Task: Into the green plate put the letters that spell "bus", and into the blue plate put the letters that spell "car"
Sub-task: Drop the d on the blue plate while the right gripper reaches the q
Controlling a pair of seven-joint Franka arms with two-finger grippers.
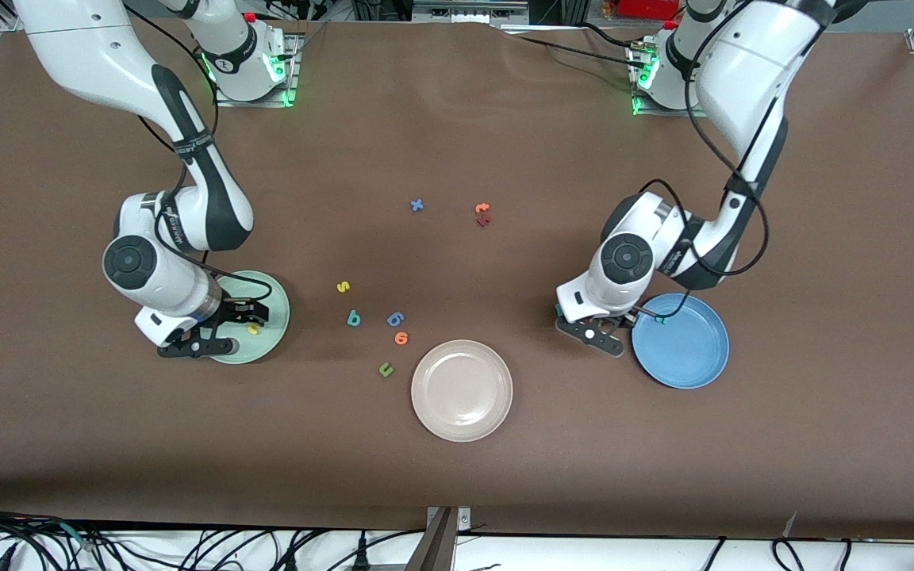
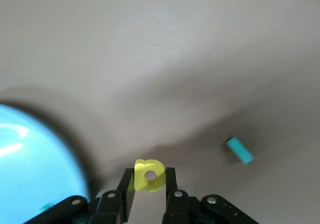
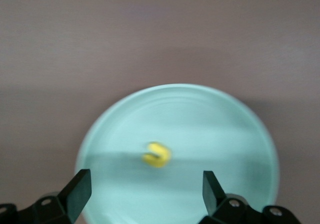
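Beige and nearest the front camera, the spare plate lies at the middle of the brown table, with bare cloth all round it. Slightly farther from the camera, toward the right arm's end, lie an olive-green "u", an orange piece, a blue "6"-like piece, the teal "b" and the yellow "s", each apart from the others.

The right gripper hangs over the green plate, fingers spread wide and holding nothing. The yellow "u" lies on the plate's floor between the two fingers in the right wrist view, clear of both and well inside the rim.

The left gripper is low over the table just beside the blue plate, at the rim facing the right arm's end. Its fingers pinch the yellow "a", which stands at the fingertips. A small teal letter lies inside the blue plate near that rim. In the left wrist view another teal letter lies on the table, apart from the gripper; its shape cannot be read.

Farthest from the camera lie a blue "x", an orange "t" and a dark red piece touching the "t".
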